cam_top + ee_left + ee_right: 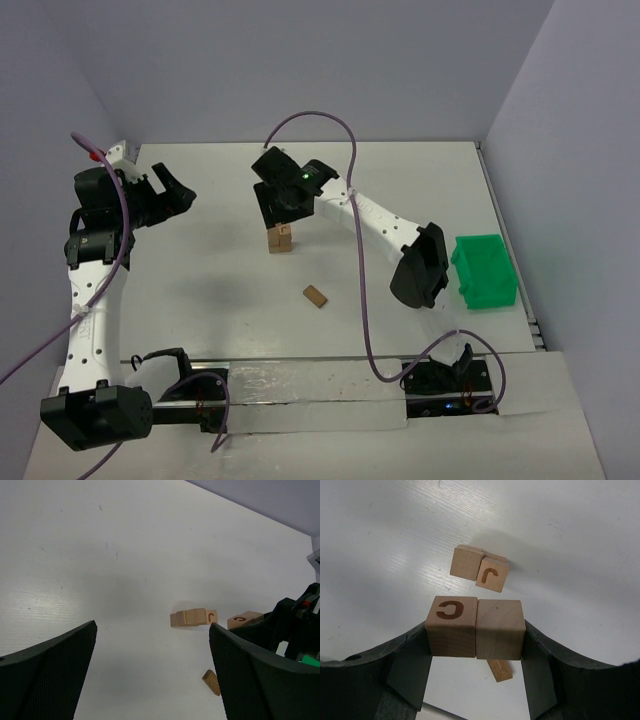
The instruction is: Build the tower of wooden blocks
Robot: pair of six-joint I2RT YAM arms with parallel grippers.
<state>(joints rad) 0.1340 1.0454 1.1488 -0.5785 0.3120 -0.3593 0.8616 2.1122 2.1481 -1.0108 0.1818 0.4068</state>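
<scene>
The right pincer point(475, 647) is partly closed on a pair of wooden cubes point(475, 627), squeezed side by side between its pads. The cube against one jaw bears a burnt-in C, and the one against the other jaw is plain. Both hang clear of the counter point(380, 540).

Just beneath the pincer's near side, a flat wooden piece point(500, 670) lies loose on the counter. Ahead of the jaws and lower down stand the base blocks point(480, 569) of the tower, a plain one touching a J block point(492, 574). Edges showing behind them hint at more wood there, but I cannot tell how much.

Well off to this pincer's right sits a green bin point(485, 272). Far to its left, the left pincer point(170, 195) hovers with its jaws spread wide and nothing between them.

The step in hand looks like setting the next layer on the base. The held pair sits at a slight angle to the base, so the next move calls for squaring it above the two lower blocks. It then needs lowering until wood meets wood and a gentle release, since two cubes held only by a sideways squeeze could split apart or knock the small base.
</scene>
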